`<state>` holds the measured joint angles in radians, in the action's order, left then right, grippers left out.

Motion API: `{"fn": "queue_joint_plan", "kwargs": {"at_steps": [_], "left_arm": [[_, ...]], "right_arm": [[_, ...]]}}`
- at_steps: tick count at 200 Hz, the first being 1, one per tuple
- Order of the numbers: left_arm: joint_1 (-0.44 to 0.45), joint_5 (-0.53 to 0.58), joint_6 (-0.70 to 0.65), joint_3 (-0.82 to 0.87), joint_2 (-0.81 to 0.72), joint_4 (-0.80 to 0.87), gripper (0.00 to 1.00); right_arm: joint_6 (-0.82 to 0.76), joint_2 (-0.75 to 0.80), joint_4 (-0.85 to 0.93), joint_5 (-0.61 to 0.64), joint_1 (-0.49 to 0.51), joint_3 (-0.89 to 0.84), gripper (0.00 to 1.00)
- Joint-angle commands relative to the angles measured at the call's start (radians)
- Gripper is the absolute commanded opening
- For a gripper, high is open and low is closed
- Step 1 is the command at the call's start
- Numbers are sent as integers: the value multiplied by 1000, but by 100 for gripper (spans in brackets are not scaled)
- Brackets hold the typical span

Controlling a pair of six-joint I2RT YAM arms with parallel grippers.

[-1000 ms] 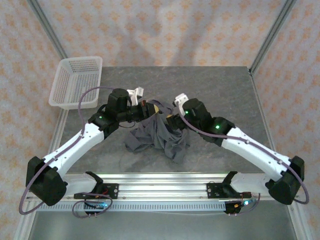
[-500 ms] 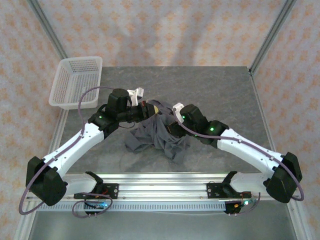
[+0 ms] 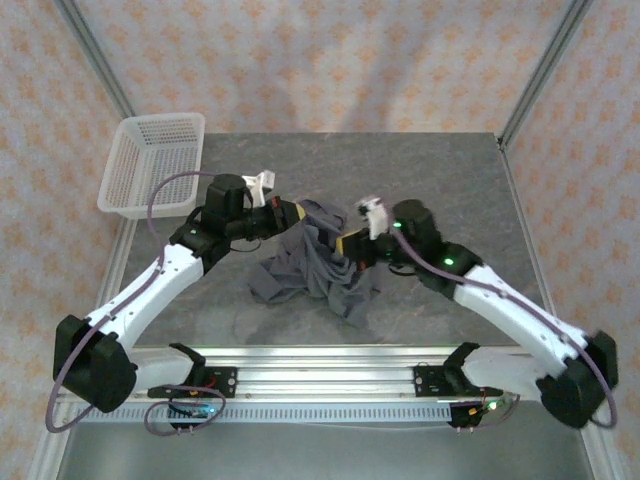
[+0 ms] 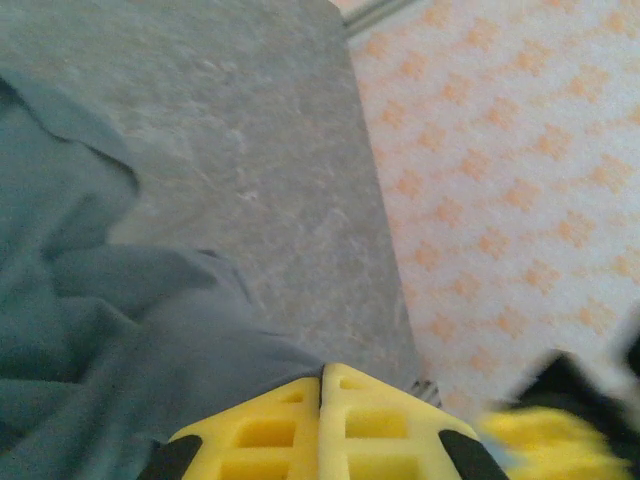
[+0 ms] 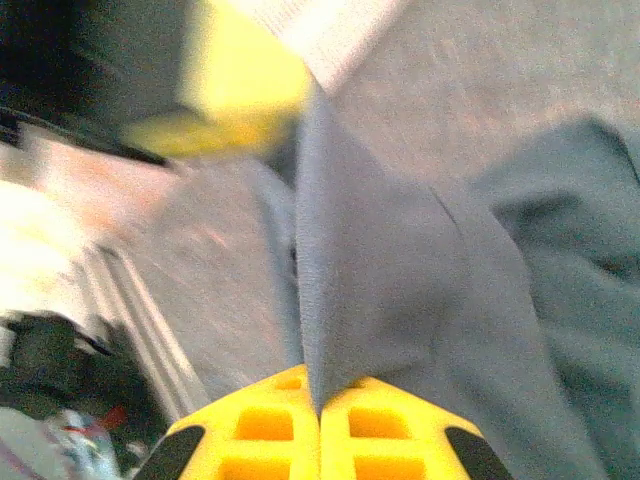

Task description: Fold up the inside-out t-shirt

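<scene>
At the far left corner of the table [image 3: 450, 170] a white mesh basket [image 3: 150, 165] is left unused. The left gripper [image 3: 288, 212] is clenched on the far edge of the inside-out t-shirt [image 3: 315, 275], which hangs crumpled over the table's middle. A nearby fold is clamped by the right gripper [image 3: 348, 243], probably so that the cloth can be spread between both.

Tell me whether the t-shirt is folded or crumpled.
Crumpled, not folded: the t-shirt hangs wrinkled from both grippers over the table.
</scene>
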<state>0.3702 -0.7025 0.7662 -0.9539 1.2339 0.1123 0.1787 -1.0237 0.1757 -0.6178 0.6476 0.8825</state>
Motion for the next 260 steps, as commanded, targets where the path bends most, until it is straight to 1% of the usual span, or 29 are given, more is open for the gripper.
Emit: {"fn": "queue_joint_plan", "kwargs": {"at_steps": [1, 12, 19, 28, 37, 47, 58, 70, 77, 87, 99, 111, 119, 129, 137, 152, 159, 164, 177, 184, 197, 211, 219, 226, 237, 246, 254, 260], "left_arm": [[-45, -61, 32, 81, 21, -153, 9], [-44, -68, 21, 75, 1, -159, 24], [-44, -56, -21, 58, -24, -112, 33], [-43, -28, -107, 25, -62, -20, 40], [-38, 15, -200, -4, -110, 86, 45], [-28, 73, -303, -27, -171, 180, 48], [-6, 139, -382, -36, -234, 249, 51], [56, 232, -462, -36, -289, 305, 51], [109, 285, -501, -30, -313, 320, 50], [193, 332, -546, -14, -333, 321, 49], [294, 388, -574, 8, -337, 306, 47], [382, 471, -581, 29, -320, 281, 46], [428, 553, -561, 33, -296, 276, 45], [454, 656, -507, 28, -257, 281, 41], [456, 699, -456, 31, -227, 275, 38], [452, 754, -349, 35, -181, 265, 38], [442, 746, -301, 35, -159, 259, 38], [435, 715, -275, 42, -146, 240, 38], [430, 623, -238, 81, -124, 136, 39], [430, 588, -188, 105, -111, 83, 42], [430, 577, -153, 121, -84, 49, 49], [431, 570, -135, 120, -58, 36, 52], [425, 544, -119, 124, -50, 3, 53], [411, 494, -95, 133, -39, -45, 54], [374, 400, -31, 146, -10, -133, 54], [347, 359, 20, 156, 15, -179, 52], [328, 339, 59, 166, 33, -218, 46], [317, 321, 81, 173, 42, -253, 39]], "right_arm": [[243, 93, -305, -231, -72, -68, 0], [287, 100, -359, -248, -101, -92, 0], [305, 99, -381, -243, -111, -106, 0], [302, 89, -374, -225, -116, -112, 0], [298, 73, -362, -218, -119, -111, 0], [305, 57, -370, -220, -123, -114, 0], [307, 43, -378, -221, -124, -116, 0], [304, 29, -370, -215, -128, -110, 0], [300, 20, -362, -211, -130, -104, 0], [298, 8, -354, -210, -132, -95, 0], [298, -6, -346, -206, -133, -85, 0], [298, -14, -342, -204, -134, -78, 0], [297, -16, -340, -203, -134, -77, 0], [299, -15, -335, -199, -133, -77, 0], [294, -13, -322, -192, -134, -73, 0], [278, -7, -280, -165, -133, -67, 0], [271, -6, -260, -152, -134, -62, 0], [267, -3, -251, -148, -134, -59, 0], [265, -3, -244, -140, -134, -59, 0], [266, -4, -246, -140, -134, -59, 0], [266, -6, -246, -141, -134, -57, 0], [272, -8, -249, -142, -134, -59, 0], [273, -8, -250, -139, -134, -59, 0], [274, -8, -250, -137, -134, -60, 0], [275, -9, -250, -132, -134, -62, 0], [275, -10, -252, -133, -134, -59, 0], [278, -10, -252, -132, -133, -59, 0], [279, -9, -252, -131, -134, -62, 0]]}}
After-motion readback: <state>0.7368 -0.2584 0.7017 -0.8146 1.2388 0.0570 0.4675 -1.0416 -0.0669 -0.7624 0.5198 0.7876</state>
